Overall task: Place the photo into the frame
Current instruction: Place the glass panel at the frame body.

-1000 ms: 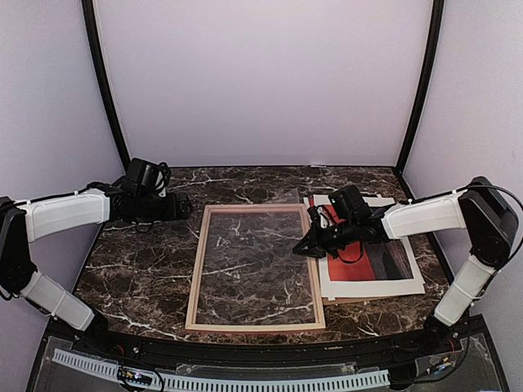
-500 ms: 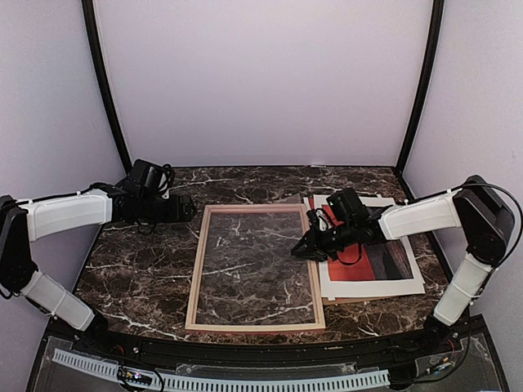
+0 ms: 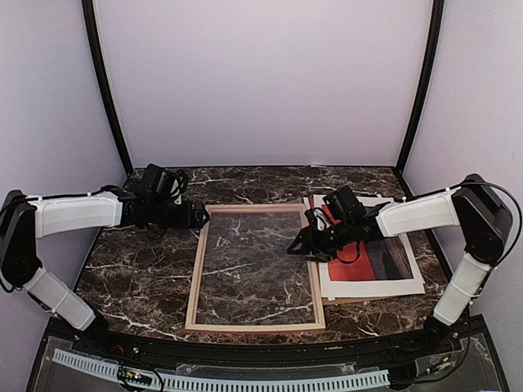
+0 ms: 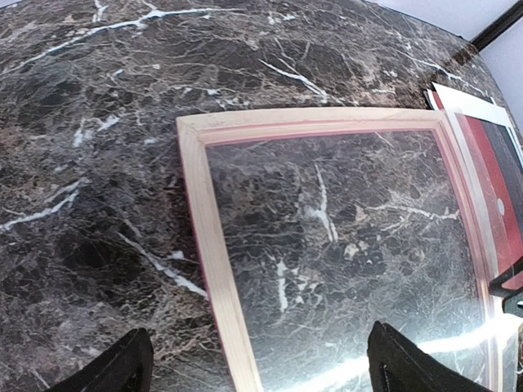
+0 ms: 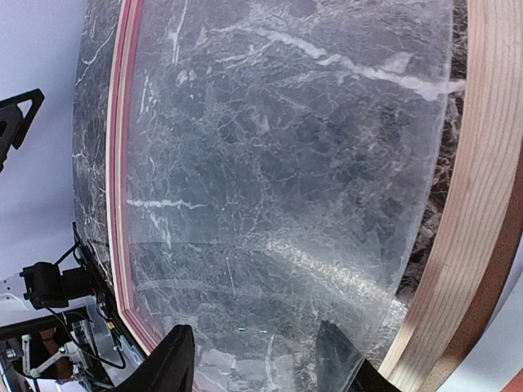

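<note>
From above, the right gripper (image 3: 299,245) sits at the right rail of the frame (image 3: 196,269). A second ago its fingers were pressed together there; now they stand partway apart. It has hardly moved sideways. The left gripper (image 3: 201,217) has meanwhile come in from the left side to the frame's far-left corner. The frame lies pale side up in the middle of the table with a clear pane (image 3: 253,269) inside it. The photo (image 3: 347,271) has not moved: it lies near the table's right edge, just beside the frame, under the white mat board (image 3: 409,286).

In the left wrist view, the left gripper (image 4: 257,347) has its fingers spread wide, with nothing between them. It hovers over the frame's (image 4: 200,220) far-left corner. A red strip of the photo (image 4: 480,155) shows beyond the right rail.

In the right wrist view, the right gripper (image 5: 255,359) shows both fingers apart over the pane (image 5: 286,163), pinching nothing that we can see. The pane's edge stops short of the wooden rail (image 5: 466,204), and we cannot tell whether it lies fully flat.

We judge the pane has just been let go into the frame. The photo is not yet in, and fetching it from under the mat looks like the next job.
</note>
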Tool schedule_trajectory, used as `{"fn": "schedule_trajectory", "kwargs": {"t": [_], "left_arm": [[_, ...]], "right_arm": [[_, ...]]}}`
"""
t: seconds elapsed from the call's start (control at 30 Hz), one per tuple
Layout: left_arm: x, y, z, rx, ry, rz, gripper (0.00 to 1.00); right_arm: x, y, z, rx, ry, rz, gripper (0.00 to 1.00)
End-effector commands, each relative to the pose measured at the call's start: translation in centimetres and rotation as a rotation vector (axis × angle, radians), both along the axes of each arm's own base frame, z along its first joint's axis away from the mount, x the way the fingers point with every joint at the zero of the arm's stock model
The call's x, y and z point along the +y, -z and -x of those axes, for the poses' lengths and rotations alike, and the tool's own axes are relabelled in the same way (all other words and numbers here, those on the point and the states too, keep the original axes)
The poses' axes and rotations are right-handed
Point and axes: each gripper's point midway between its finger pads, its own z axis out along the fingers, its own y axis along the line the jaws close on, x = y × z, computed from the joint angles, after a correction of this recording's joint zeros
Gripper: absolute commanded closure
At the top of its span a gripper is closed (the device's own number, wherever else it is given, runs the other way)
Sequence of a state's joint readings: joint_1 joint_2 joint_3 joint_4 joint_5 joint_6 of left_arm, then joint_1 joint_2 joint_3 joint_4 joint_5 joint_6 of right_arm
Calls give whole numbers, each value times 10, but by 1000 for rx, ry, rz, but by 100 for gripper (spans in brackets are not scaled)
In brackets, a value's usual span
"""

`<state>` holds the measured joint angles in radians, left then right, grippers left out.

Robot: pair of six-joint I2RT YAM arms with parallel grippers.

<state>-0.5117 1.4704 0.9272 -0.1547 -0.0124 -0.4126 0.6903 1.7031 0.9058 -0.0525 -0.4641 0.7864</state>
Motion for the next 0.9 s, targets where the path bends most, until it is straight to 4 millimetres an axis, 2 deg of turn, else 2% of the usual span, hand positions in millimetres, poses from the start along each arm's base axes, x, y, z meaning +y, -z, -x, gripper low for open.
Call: {"fn": "schedule_trajectory", "kwargs": {"t": [0.0,0.23,0.6,0.73,0.87], "left_arm": [[-30,-9,1,-24,64,66,6],[-70,3,14,2,153,96,6],[-128,17,36,33,282,113,6],[-144,25,43,49,320,106,6],[-151,32,46,63,340,90,6]], "right_arm": [[1,-3,-7,-43,-1,43,44],[-8,-1,-10,-64,13,106,37],[-22,-6,-17,-111,30,196,33],[-25,-5,-18,-120,33,213,34],[-28,-8,-20,-135,37,229,34]]}}
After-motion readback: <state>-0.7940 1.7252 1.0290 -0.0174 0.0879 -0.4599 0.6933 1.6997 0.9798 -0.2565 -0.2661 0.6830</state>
